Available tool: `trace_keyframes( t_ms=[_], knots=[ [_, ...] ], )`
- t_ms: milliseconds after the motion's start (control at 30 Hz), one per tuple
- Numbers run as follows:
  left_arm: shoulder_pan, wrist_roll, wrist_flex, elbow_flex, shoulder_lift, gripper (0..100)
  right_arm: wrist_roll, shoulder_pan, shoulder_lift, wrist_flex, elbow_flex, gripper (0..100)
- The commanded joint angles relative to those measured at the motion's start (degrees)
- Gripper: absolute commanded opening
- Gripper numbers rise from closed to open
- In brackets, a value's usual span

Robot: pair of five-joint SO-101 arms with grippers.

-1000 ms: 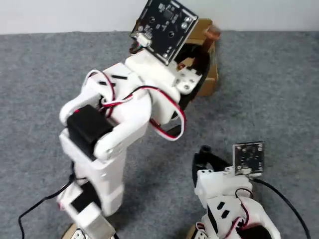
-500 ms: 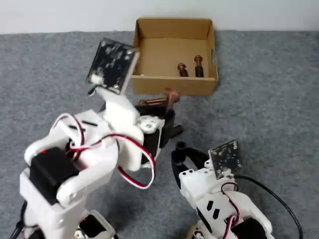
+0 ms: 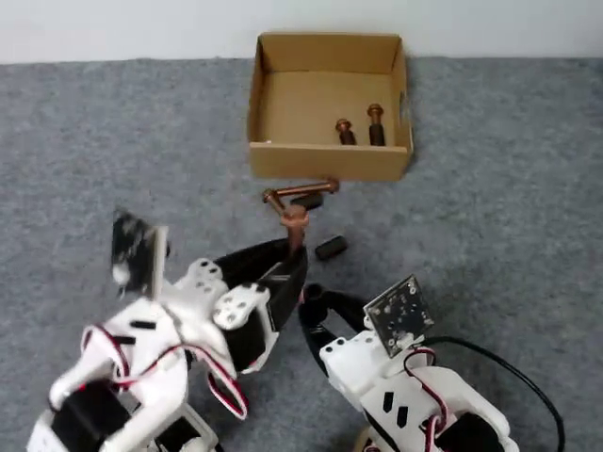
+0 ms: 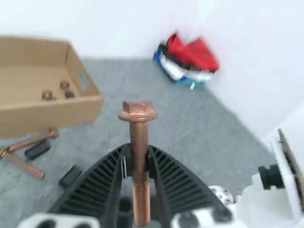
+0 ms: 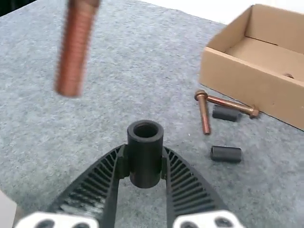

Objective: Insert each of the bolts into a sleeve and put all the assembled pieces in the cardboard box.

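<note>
bolt (image 5: 75,52) blurred, head cut off, sleeve (image 5: 145,152) gripped

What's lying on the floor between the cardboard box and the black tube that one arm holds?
Two loose copper bolts and two short black sleeves on grey carpet, seen in the right wrist view.

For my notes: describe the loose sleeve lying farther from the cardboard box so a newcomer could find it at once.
Start at the open cardboard box at the far edge of the grey carpet; before its front wall lie two bare bolts meeting in a V. One black sleeve lies right beside them; the lone sleeve sits farther from the box, apart from everything else on the carpet.
</note>
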Motion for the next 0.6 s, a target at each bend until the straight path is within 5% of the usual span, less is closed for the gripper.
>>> trace_keyframes(
  t_ms=[0, 567],
  knots=[
    [0.09, 0.09, -10.64, 11.82, -11.08, 0, 0.88, -0.92, 0.04, -1.71, -0.44, 0.8],
    [0.09, 0.35, -19.69, 29.58, -27.25, 0, 5.71, -0.92, 0.04, -1.71, -0.44, 0.8]
  ],
)
